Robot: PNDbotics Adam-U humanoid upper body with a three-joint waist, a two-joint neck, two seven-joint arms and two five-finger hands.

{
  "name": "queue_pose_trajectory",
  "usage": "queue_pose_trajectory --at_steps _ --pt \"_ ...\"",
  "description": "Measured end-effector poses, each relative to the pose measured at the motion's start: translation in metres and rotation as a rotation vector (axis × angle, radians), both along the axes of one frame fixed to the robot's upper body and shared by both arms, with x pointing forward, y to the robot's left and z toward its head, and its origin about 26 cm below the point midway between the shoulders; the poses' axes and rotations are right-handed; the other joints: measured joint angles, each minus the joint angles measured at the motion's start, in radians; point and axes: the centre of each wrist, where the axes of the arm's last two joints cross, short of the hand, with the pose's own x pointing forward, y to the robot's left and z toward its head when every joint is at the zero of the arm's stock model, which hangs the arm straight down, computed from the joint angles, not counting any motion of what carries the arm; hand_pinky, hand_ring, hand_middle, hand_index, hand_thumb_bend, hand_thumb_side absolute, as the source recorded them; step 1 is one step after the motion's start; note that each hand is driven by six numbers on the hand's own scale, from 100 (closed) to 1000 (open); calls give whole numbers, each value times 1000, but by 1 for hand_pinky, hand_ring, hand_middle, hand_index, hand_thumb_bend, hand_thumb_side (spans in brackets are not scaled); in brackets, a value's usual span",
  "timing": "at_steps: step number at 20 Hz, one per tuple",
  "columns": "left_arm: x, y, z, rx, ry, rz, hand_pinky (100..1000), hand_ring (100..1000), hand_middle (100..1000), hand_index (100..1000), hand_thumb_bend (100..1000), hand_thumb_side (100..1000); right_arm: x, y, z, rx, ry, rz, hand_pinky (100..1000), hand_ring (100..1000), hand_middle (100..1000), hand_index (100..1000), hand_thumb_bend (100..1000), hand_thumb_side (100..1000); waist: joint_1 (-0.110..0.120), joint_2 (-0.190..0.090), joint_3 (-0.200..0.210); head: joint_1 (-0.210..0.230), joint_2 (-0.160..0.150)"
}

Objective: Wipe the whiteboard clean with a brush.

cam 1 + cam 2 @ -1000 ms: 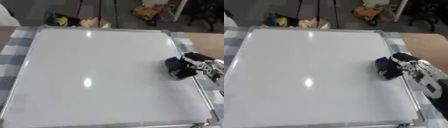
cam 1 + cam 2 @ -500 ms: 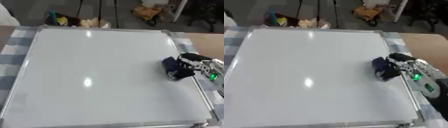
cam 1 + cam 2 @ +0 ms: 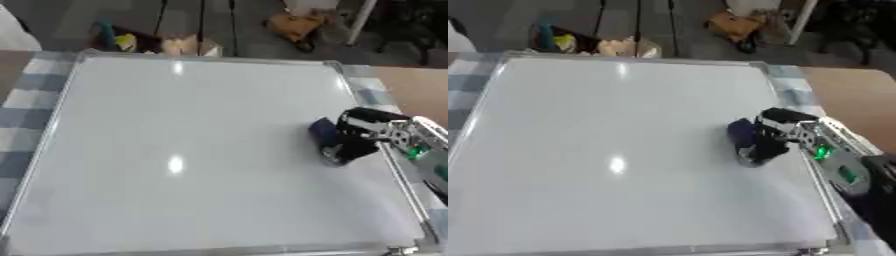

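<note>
Dark blue, the brush (image 3: 325,134) sits on the whiteboard (image 3: 192,150) near its right edge. Our right hand (image 3: 372,131) has its fingers curled round it. We judge it light and stiff, best held across its back; the board looks clean.

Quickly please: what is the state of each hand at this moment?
Left hand: not in view.
Right hand: fingers curled round the dark blue brush, which rests on the white whiteboard with the silver frame near its right edge.
</note>
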Motion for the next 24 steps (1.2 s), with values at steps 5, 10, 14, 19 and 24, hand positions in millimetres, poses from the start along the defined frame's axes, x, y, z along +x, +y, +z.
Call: queue_pose_trajectory --at_steps 5,10,14,19,24 --pt "0 0 0 -2 0 -2 374 706 608 584 131 924 1 10 2 8 13 44 665 718 500 348 100 512 1 -2 0 -3 0" --pt "0 0 0 -3 0 -3 375 706 609 585 131 923 -1 21 3 15 16 85 662 715 497 349 100 511 1 -2 0 -6 0" --pt "0 0 0 -3 1 -3 375 706 609 585 131 923 -2 30 3 13 22 115 661 714 496 348 100 513 1 -4 1 -8 0" --pt "0 0 0 -3 1 -3 374 707 609 584 131 924 -3 38 4 6 31 147 664 715 496 350 100 510 1 -4 1 -8 0" --pt "0 0 0 -3 1 -4 373 707 609 583 130 924 -2 41 3 -13 29 148 672 716 482 352 100 520 1 -4 4 -9 0"
